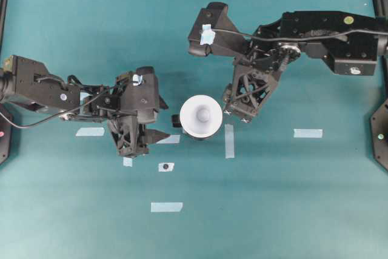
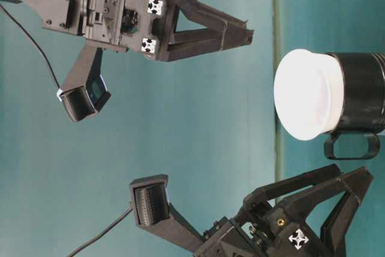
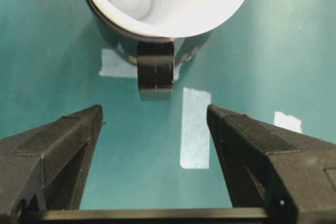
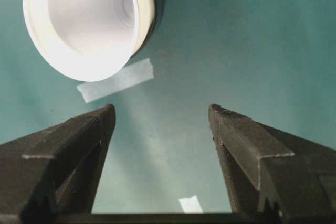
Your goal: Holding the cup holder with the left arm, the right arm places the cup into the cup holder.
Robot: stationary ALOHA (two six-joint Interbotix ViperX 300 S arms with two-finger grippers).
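The white cup (image 1: 201, 116) sits inside the black cup holder (image 1: 176, 121) at the table's middle, and only the holder's rim and small handle show around it. My left gripper (image 1: 163, 121) is open just left of the handle, touching nothing. In the left wrist view the handle (image 3: 156, 72) lies ahead of the left gripper (image 3: 155, 111), with bare table between the jaws. Right of the cup, my right gripper (image 1: 236, 116) is open and empty. The right wrist view has the cup (image 4: 86, 24) up and to the left of the right gripper (image 4: 161, 108).
Pale tape strips lie on the teal table (image 1: 273, 210): one upright strip (image 1: 229, 141) just right of the cup, one (image 1: 308, 133) farther right, one (image 1: 167, 207) toward the front, one (image 1: 90, 131) under the left arm. A small taped dark mark (image 1: 165, 167) lies front-left of the holder.
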